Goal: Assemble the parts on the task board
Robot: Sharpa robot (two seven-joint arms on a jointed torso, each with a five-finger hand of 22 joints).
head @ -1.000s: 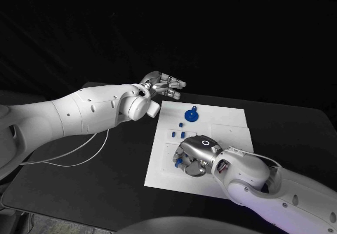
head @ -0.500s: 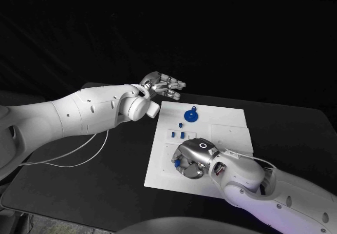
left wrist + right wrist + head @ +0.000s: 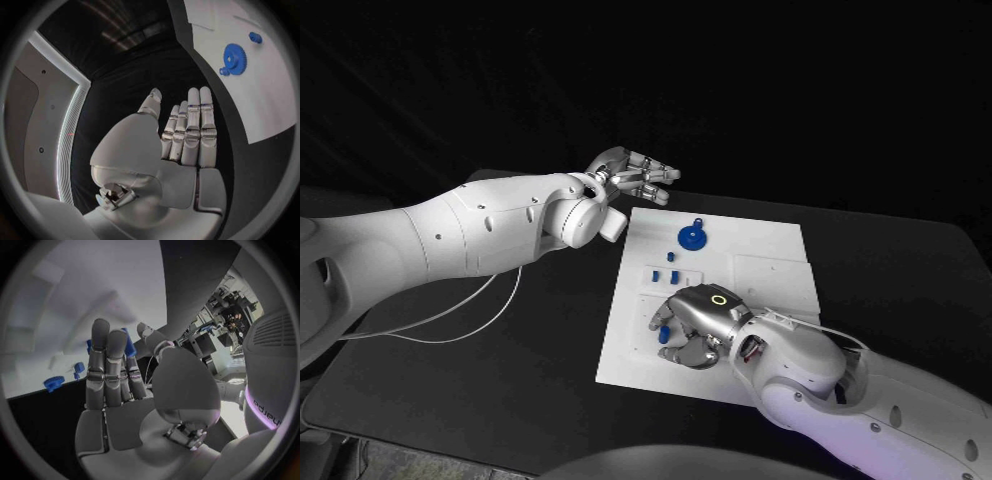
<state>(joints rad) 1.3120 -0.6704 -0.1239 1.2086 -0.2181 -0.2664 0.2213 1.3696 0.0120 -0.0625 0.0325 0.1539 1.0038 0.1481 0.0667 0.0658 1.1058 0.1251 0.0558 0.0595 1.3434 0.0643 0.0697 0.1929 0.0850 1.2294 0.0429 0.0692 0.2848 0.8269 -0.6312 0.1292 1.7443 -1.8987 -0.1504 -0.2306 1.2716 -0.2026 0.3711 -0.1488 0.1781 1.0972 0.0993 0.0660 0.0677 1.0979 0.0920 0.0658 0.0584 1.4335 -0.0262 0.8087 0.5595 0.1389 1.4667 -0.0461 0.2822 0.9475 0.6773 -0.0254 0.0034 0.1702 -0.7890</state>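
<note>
The white task board (image 3: 762,262) lies mid-table. A blue gear (image 3: 691,237) sits at its far left, with small blue parts (image 3: 655,272) just nearer. My right hand (image 3: 692,328) is low over the board's near-left area. A small blue part (image 3: 129,346) stands between its thumb and straight fingers, no longer pinched, and shows as a blue part (image 3: 664,331) at the fingertips. My left hand (image 3: 635,172) hovers off the board's far-left corner, flat, fingers extended, holding nothing. The left wrist view shows that hand (image 3: 184,132), the gear (image 3: 235,59) and the board (image 3: 262,100).
A thin white cable (image 3: 459,315) loops on the black table under my left arm. The board's right half (image 3: 776,275) carries a raised white panel. From the right wrist, the gear (image 3: 54,383) and a small blue piece (image 3: 79,367) show beyond the fingers.
My right hand has crept slightly toward the board's near-left and rolled at the wrist, staying low over the same spot. The left hand and the gear have not moved.
</note>
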